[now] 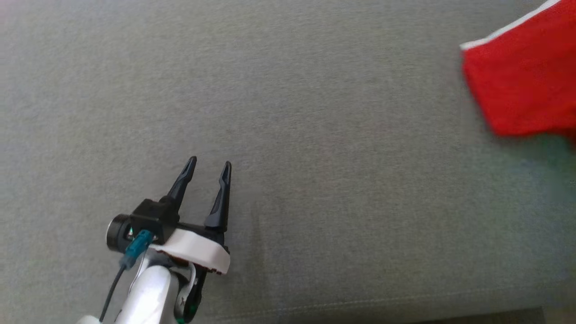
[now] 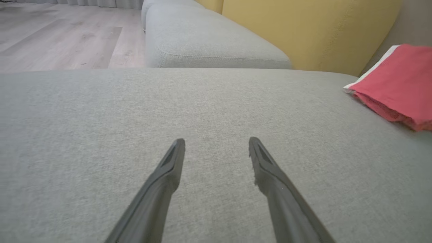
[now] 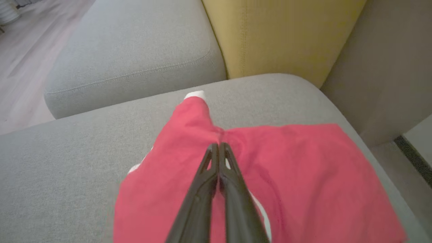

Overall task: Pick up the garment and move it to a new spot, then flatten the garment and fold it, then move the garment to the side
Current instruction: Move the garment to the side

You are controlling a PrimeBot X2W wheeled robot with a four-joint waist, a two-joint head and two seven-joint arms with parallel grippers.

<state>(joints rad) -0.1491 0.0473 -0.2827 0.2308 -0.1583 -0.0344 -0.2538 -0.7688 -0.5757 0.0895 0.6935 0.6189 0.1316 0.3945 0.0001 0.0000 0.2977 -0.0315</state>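
At the lower left of the head view, the left hand (image 1: 210, 163) hovers over the grey sofa seat (image 1: 315, 157) with its two dark fingers spread wide and nothing between them. A teal connector (image 1: 137, 247) and a black cable (image 1: 112, 288) sit at its wrist; a small pale mark lower on the wrist is too small to read. In the left wrist view the same fingers (image 2: 168, 175) point across bare grey fabric towards the seat's far edge. The garment (image 1: 522, 85), red with a white trim (image 1: 508, 29), lies at the upper right of the head view, well apart from the left hand, and runs off the frame's right edge. In the right wrist view the right hand (image 3: 219, 145) is at the centre of the frame, its fingers pressed together on a pinch of the red cloth, with creases gathering at the tips. From there the garment spreads over the lower half of the frame on the seat, one narrow part reaching up to a white end. Beyond the seat sit a second grey cushion (image 3: 128, 47) and a yellow back cushion (image 3: 276, 33), with pale wood floor (image 3: 20, 67) at the upper left.
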